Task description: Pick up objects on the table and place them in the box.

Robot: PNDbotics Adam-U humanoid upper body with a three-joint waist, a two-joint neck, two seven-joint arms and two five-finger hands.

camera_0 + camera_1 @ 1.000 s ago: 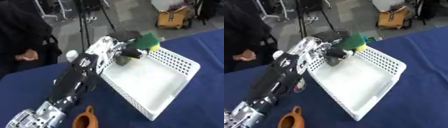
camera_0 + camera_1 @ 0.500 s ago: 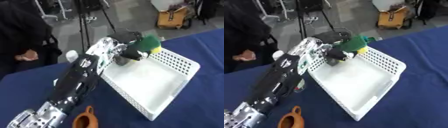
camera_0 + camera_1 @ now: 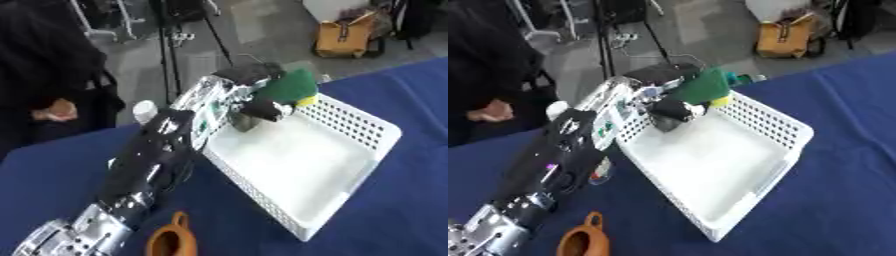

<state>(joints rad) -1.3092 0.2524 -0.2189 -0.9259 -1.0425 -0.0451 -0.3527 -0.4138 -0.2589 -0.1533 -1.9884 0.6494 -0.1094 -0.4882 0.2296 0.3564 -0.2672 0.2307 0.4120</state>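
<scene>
The left robot hand (image 3: 249, 92) is curled around a green and yellow sponge (image 3: 291, 86) and holds it up in the air over the far corner of the white box (image 3: 302, 165). The sponge is above the box's far wall, not down inside it yet, and the inside of the box looks bare. The box sits on the blue worktop (image 3: 52, 190), toward its far edge. I think the step now is to let the sponge go into the box. To do it well, the robot hand should come a bit more toward the middle of the box and lower down before it lets go, so the sponge does not bounce off the wall and fall off the far edge. An orange jug-like thing (image 3: 584, 240) waits near the near edge of the worktop, so there looks to be more to pick up after this. The right eye view shows a small clear thing with red on it (image 3: 600, 170) on the worktop just beside the arm; in the left eye view the arm hides that spot. The left eye view shows a small white round thing (image 3: 143, 107) by the far edge. The right robot hand does not show in either view.
</scene>
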